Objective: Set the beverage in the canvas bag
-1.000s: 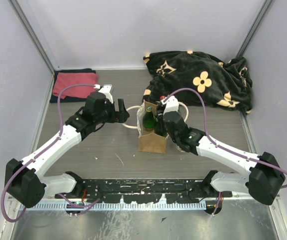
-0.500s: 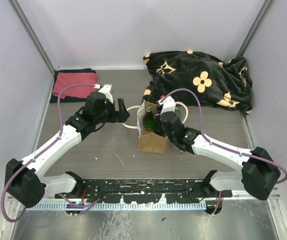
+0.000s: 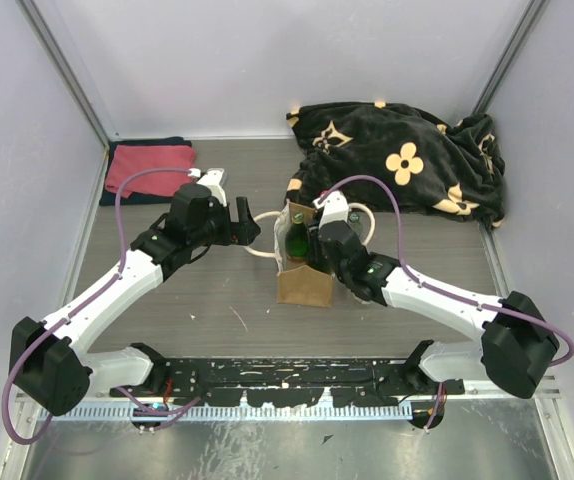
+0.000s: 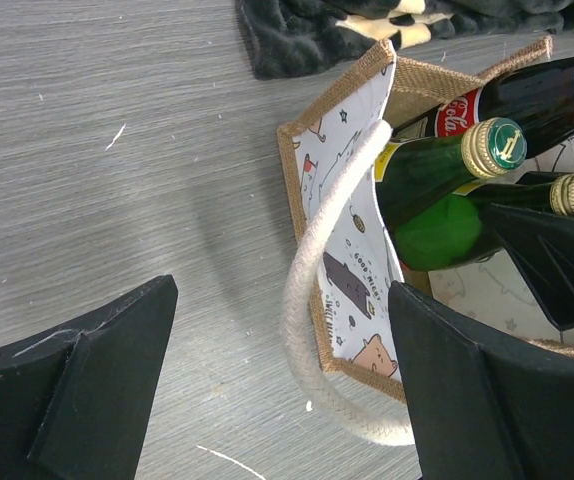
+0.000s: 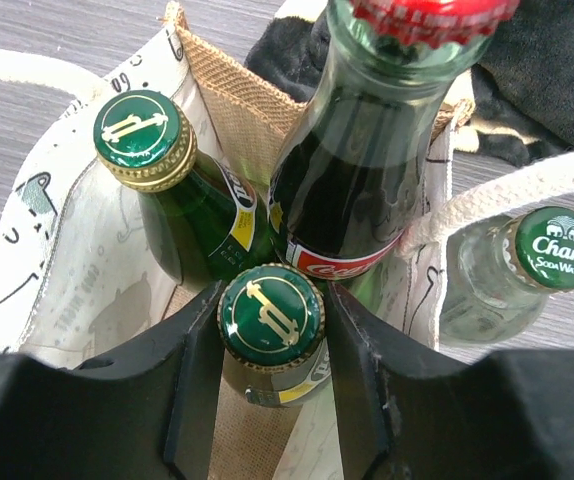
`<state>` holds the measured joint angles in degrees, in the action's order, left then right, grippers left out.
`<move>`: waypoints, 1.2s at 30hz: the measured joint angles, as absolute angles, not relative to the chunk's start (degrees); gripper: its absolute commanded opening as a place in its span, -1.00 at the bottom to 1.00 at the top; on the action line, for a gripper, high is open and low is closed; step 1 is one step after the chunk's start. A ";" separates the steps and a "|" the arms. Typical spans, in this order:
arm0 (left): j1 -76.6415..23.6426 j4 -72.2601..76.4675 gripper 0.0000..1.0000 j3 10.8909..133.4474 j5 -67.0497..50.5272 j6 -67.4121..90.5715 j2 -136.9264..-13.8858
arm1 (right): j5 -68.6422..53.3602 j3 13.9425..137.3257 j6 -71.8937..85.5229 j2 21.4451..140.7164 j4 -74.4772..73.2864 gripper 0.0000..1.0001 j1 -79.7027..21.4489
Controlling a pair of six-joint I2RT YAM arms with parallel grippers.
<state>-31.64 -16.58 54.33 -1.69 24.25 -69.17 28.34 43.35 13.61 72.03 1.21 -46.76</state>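
The left tool [image 4: 282, 290] hangs spread wide and empty above the bench [image 4: 117, 150], just beside the canvas bag [image 4: 352, 250] and its cream handle [image 4: 302, 300]. Its arm is stretched forward and inward, placed as it was a second ago. The right tool [image 5: 270, 295] is partly open around the cap end of the beverage [image 5: 270, 318], a green bottle inside the bag beside a second green bottle [image 5: 147, 140] and a cola bottle [image 5: 367, 170]. Since the earlier frame this tool has edged left and its elbow has swung inward, the wrist leaning over the bag's mouth.

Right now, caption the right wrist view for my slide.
Right gripper sits partly open around the neck of a gold-capped green glass bottle inside the tan woven canvas bag.
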 measured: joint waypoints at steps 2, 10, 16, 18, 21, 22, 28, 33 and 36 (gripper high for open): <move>-31.64 -16.58 0.87 54.33 -1.83 24.25 -69.17 | 27.90 43.88 13.34 72.03 -0.03 0.02 -46.76; -31.64 -16.56 0.86 54.33 -2.15 24.29 -69.17 | 27.57 46.59 11.84 70.52 -0.40 0.15 -46.76; -31.64 -16.56 0.86 54.33 -2.33 24.29 -69.17 | 27.33 47.16 11.09 69.69 -0.78 0.16 -46.94; -31.64 -16.58 0.86 54.33 -2.35 24.29 -69.17 | 27.46 48.38 10.85 69.58 -2.00 0.19 -47.22; -31.64 -16.58 0.86 54.33 -2.48 24.25 -69.14 | 28.75 52.07 10.20 68.84 -4.12 0.45 -47.66; -31.64 -16.58 0.86 54.33 -2.48 24.25 -69.14 | 29.54 53.76 9.89 68.49 -4.89 0.55 -47.77; -31.64 -16.64 0.86 54.33 -2.48 24.10 -68.45 | 33.30 65.06 7.81 65.65 -10.02 1.00 -45.34; -31.64 -16.93 0.87 54.33 -2.46 24.05 -67.61 | 32.21 68.86 7.44 62.26 -16.78 1.00 -34.72; -31.64 -17.10 0.87 54.33 -2.46 23.81 -66.89 | 31.05 65.39 8.19 57.95 -19.27 1.00 -26.85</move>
